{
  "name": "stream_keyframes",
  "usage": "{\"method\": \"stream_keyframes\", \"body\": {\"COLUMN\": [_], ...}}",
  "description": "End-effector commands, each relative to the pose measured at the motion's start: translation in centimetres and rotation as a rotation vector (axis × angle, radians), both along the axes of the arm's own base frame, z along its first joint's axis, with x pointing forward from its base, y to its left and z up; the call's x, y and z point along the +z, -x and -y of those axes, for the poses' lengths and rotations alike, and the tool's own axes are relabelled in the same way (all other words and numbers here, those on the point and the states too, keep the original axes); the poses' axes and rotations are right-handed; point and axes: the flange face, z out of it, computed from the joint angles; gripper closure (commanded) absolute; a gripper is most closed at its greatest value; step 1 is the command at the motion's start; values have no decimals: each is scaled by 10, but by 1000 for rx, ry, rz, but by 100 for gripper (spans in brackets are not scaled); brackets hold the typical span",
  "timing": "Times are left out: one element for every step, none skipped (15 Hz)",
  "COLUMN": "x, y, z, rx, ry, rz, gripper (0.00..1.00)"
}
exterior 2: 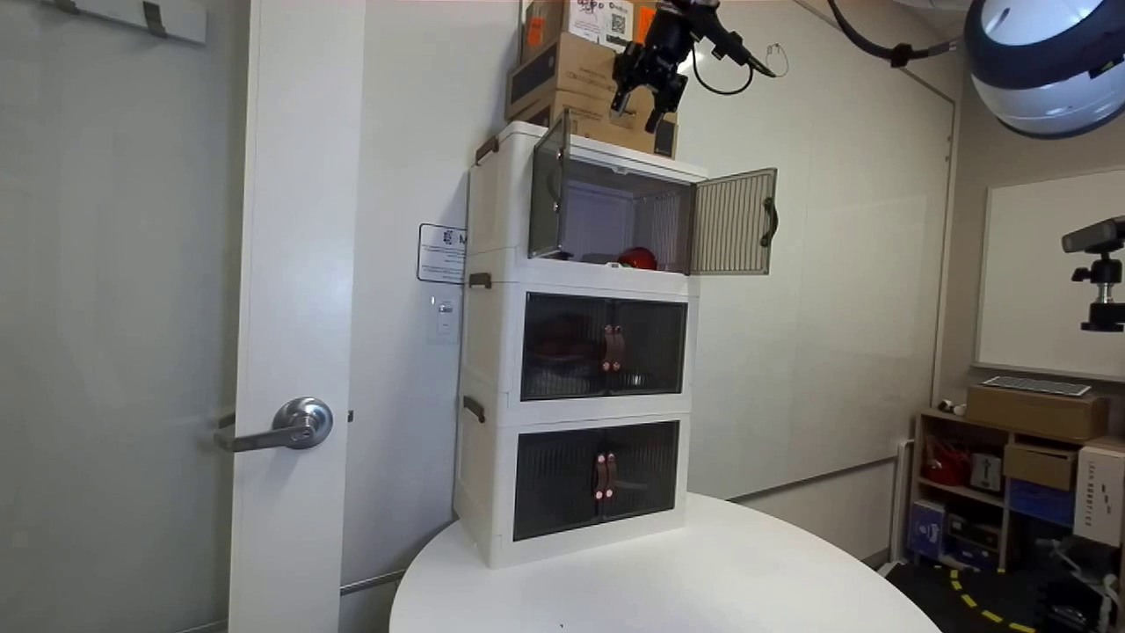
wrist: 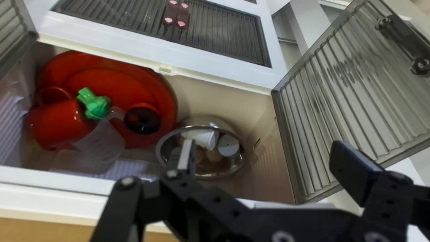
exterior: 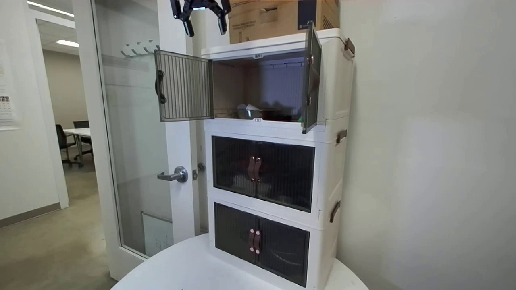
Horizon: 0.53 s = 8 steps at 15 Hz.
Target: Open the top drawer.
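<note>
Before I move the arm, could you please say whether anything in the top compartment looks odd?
Mildly: a red mug, green item and clear measuring cup look jumbled, overlapping the red plate in the wrist view. No spill or damage shows.

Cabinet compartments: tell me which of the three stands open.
The top compartment: both its ribbed smoky-grey door panels are swung outward, whereas the dark-fronted middle compartment and bottom compartment are shut.

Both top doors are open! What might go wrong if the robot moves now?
The open tool hangs high, seemingly near a ribbed door panel; coming down, it might bump the panel shut. If it reaches into the top drawer, it might knock the red mug or the green thing.
</note>
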Motion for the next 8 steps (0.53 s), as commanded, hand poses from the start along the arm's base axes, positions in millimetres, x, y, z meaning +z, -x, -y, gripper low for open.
{"method": "stream_keyframes", "body": {"x": [-16,-18,-18,-21,-22,-23,-23,-23], "y": [-7,-5,-7,-9,-10,-10,-10,-10], "z": [8,10,7,8,8,7,7,7], "rx": [29,34,12,12,12,12,13,13], "ry": [12,24,7,9,9,9,9,9], "rz": [-48,-64,-48,-56,-58,-59,-58,-58], "gripper": [0,0,0,0,0,0,0,0]}}
